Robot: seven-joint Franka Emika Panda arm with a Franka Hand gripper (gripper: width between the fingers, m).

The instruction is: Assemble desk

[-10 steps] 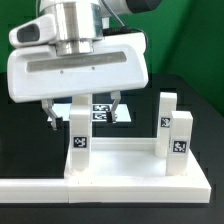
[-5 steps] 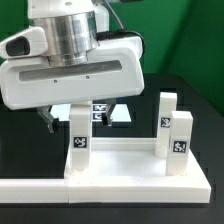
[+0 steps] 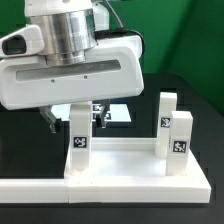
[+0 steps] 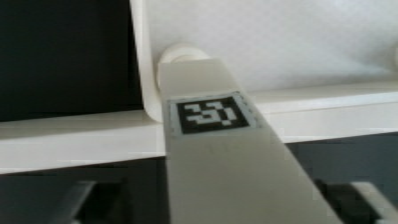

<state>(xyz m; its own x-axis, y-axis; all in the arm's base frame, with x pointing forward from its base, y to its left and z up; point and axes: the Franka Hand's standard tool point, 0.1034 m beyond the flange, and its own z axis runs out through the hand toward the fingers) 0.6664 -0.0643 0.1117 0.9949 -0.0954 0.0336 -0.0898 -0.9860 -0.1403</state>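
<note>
The white desk top (image 3: 120, 158) lies upside down on the black table, with tagged block legs standing up from it. One leg (image 3: 79, 138) is at the exterior view's left front and two legs (image 3: 178, 140) are at the right. My gripper (image 3: 76, 117) hangs over the left leg, one finger on each side. In the wrist view this leg (image 4: 217, 130) runs between my fingers (image 4: 71, 203), with a dark gap on both sides. The gripper (image 4: 214, 208) is open and not touching the leg. The desk's rim (image 4: 80, 135) crosses behind the leg.
A long white border bar (image 3: 100, 190) lies along the front of the table. The marker board (image 3: 120, 116) shows partly behind my fingers. The left leg hides the back left of the desk.
The hand moved toward the exterior view's left and is slightly lower than a second ago. It has barely moved in the last half second. The desk and legs have not moved.
</note>
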